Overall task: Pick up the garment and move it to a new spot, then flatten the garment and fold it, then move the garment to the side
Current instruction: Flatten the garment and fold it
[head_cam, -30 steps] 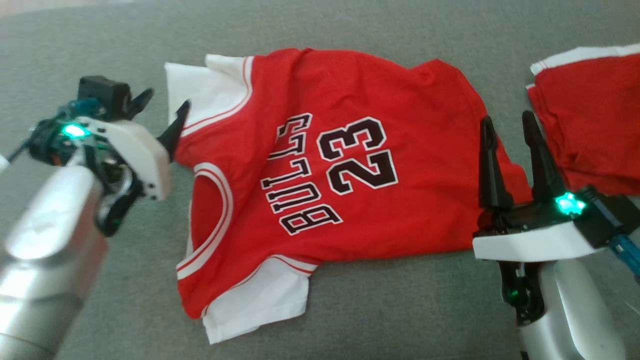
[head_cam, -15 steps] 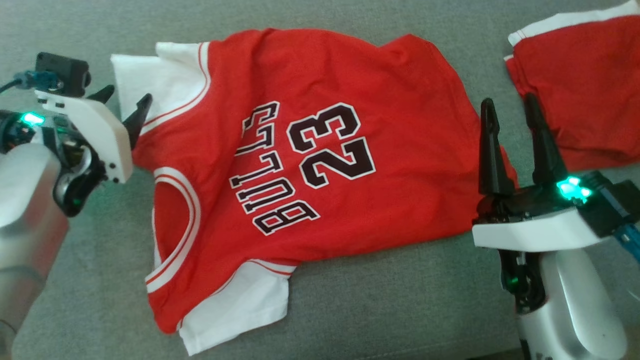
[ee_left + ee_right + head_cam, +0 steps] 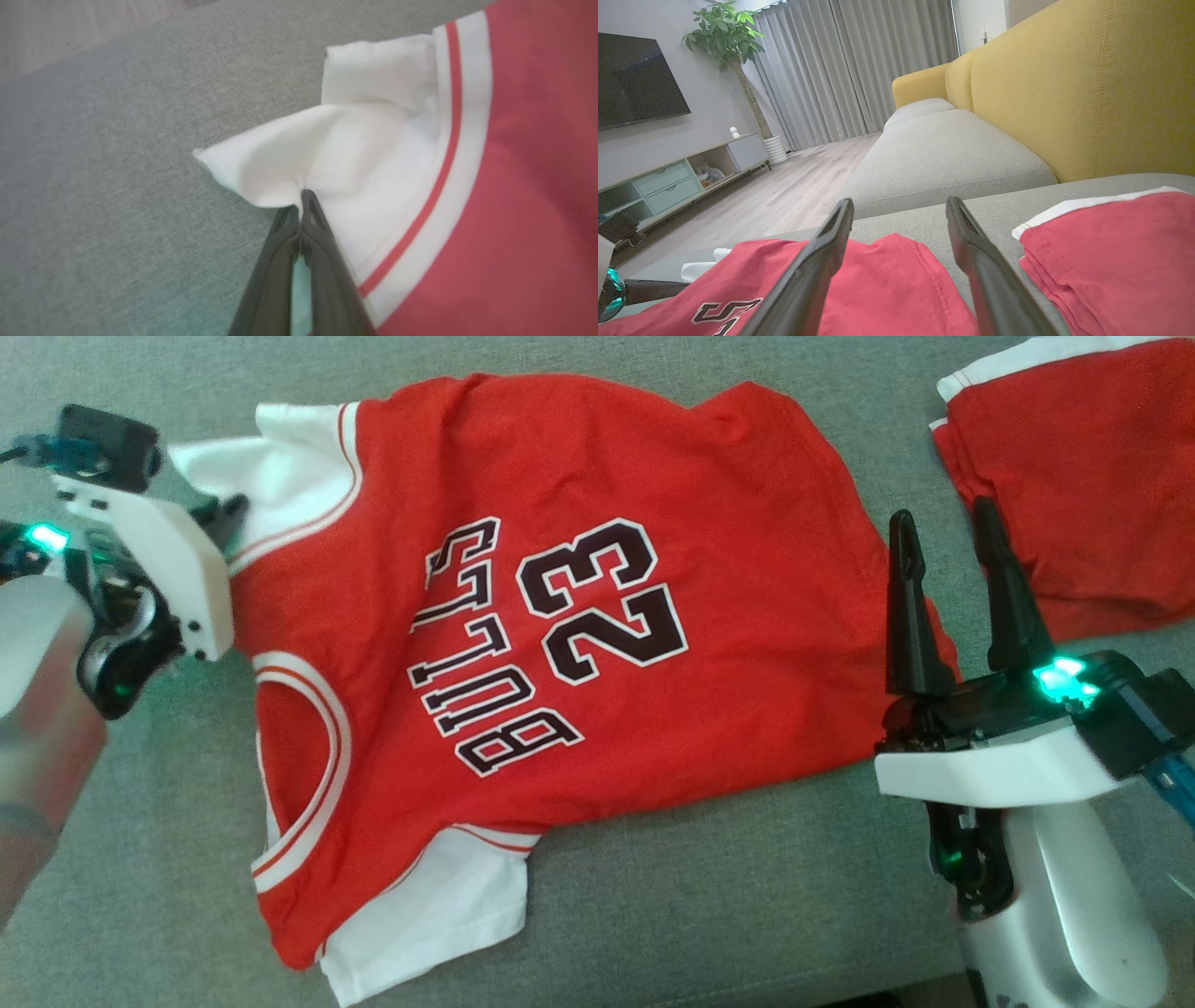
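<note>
At the tip of my left tool (image 3: pixel 301 200) sits the white sleeve (image 3: pixel 327 154) of the red jersey (image 3: pixel 514 163). Both dark fingers are pressed together on the sleeve's edge, and the cloth puckers into a small peak where they bite. Beyond the tip, the sleeve corner sticks out to the left over the grey sofa seat (image 3: pixel 93 186). To the tool's right run the white band with its red stripe and then the red body of the jersey. Seen from the head, this tool is at the jersey's far left corner, and the rest of the garment spreads away from it to the right. It lies front side up with BULLS and 23 showing. The neckline is just on the near side of the tool, and the other white sleeve (image 3: pixel 439 905) is further toward me.

My right tool (image 3: pixel 941 518) is at the opposite end of the jersey, by the hem. Its two fingers stand wide apart and grip nothing. Its left finger shows against the hem's edge; whether it touches the cloth I cannot tell. From its own wrist, the jersey lies below and left of the fingers. Just to the right of this tool lies a second red garment (image 3: pixel 1074 495) with white trim, apart from the jersey, with grey seat between them.
</note>
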